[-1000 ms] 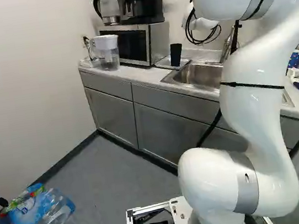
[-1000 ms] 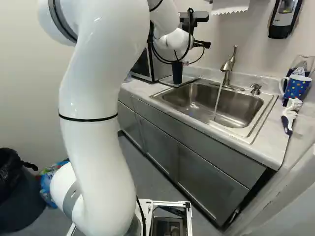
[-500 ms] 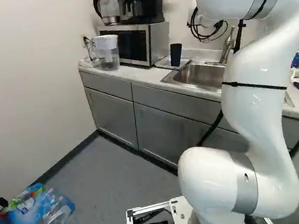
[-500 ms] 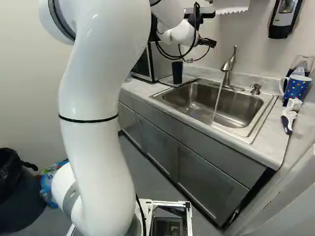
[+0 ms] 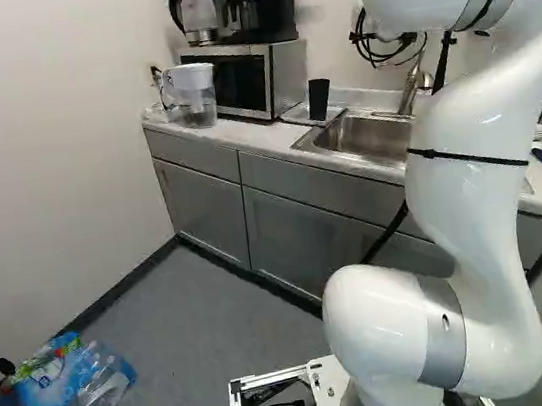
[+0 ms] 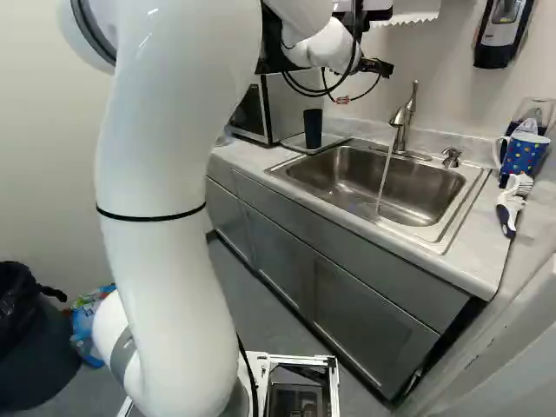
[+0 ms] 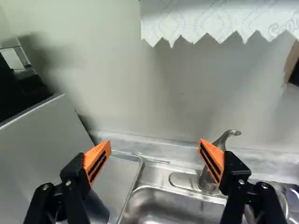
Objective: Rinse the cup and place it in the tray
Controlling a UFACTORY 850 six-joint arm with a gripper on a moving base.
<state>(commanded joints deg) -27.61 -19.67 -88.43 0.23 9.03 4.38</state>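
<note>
Jaws stand wide apart, as we see in the wrist view, their orange pads facing each other across a broad gap. We note the dark cup upright on the tray, which lies on the bench between the microwave and the sink. In the wrist view the same cup lies below one of the two fingers and is partly hidden by it. Through the gap we observe the wall, the bench's raised back edge and part of the sink; the faucet rises beside the other finger. A thin stream of water runs from the spout into the basin. Ahead of the jaws, paper towel with a zigzag edge hangs against the wall.

Our white arm rises at the left of the right base view and reaches over the bench toward the back wall. Beyond the sink's far end, at the right of that view, we find a blue mug with coloured dots and, nearer us, a brush. At the microwave's other side we identify a clear pitcher; a coffee maker stands on top. A pack of water bottles lies on the floor.
</note>
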